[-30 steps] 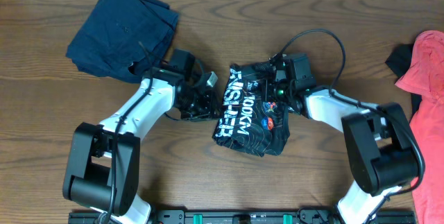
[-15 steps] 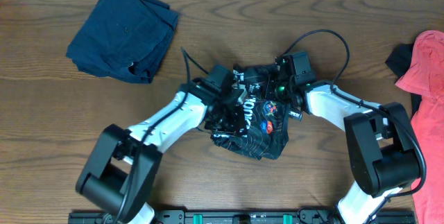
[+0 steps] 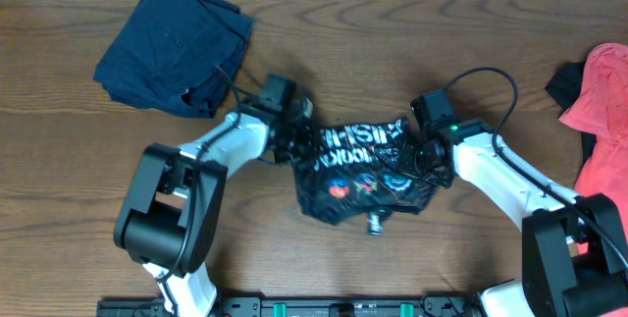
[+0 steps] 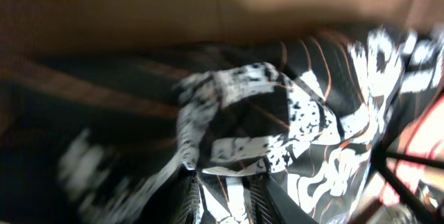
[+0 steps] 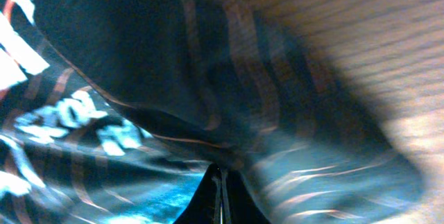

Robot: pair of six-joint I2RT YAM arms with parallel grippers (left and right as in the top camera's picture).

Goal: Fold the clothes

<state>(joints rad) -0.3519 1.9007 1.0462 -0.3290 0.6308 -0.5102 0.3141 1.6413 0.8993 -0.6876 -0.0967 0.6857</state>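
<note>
While both arms reach in from either side, the black jersey (image 3: 361,165) lies crumpled at the centre of the worktop (image 3: 392,32), drawn into a rumpled band running from 9 to 3 o'clock. White block lettering shows along its 12 o'clock side, with round red and blue badges below and thin orange contour lines across the cloth.

The left end effector (image 4: 225,200) is part open over a white-printed fold at the jersey's 9 o'clock edge. The right end effector (image 5: 222,189) is pinched tight on dark striped fabric at the 3 o'clock edge.

A navy garment (image 3: 172,47) sits heaped at the worktop's 10 o'clock, well apart from the jersey. A coral-red garment (image 3: 603,111) lies at the 3 o'clock edge, a scrap of black cloth (image 3: 561,83) touching it. The worktop is dark brown wood with a strong grain.
</note>
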